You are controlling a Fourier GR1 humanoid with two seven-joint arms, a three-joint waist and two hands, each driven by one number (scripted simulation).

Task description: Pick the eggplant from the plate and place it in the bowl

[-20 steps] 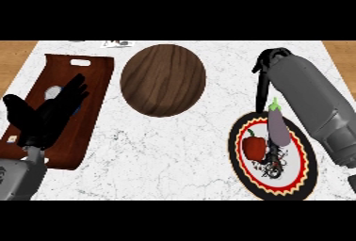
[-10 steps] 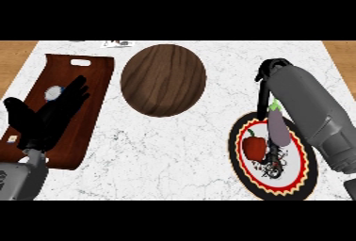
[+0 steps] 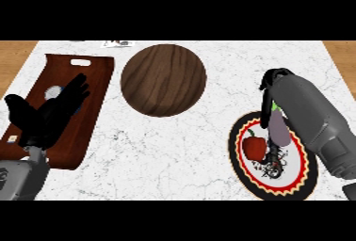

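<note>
OK, white marble counter (image 3: pixel 173 155) fills most of the head view, wood floor showing at both upper corners. On the left lies a dark brown tray (image 3: pixel 90 80) with a handle slot at its far end; the left hand (image 3: pixel 52 110) rests over it, fingers straight and spread, pointing up and away, holding nothing. Just right of those fingertips, past the tray edge, sits the wooden bowl (image 3: pixel 163 80) (looks like a tall oval from here).

Right forearm comes in from the lower right, grey and bulky, covering the right side of the plate (image 3: pixel 240 162), which has a black rim with a red and yellow zigzag border. The right hand (image 3: pixel 270 87) sits at the plate's far edge; its black fingers (image 3: pixel 265 110) hang down along the left side of the eggplant (image 3: pixel 278 132). Cannot tell whether they are curled round it or only beside it, the forearm hides the rest.

Eggplant lies on the plate, pale purple, right below those fingers. Just left of it, a red pepper (image 3: pixel 254 147), also on the plate.
</note>
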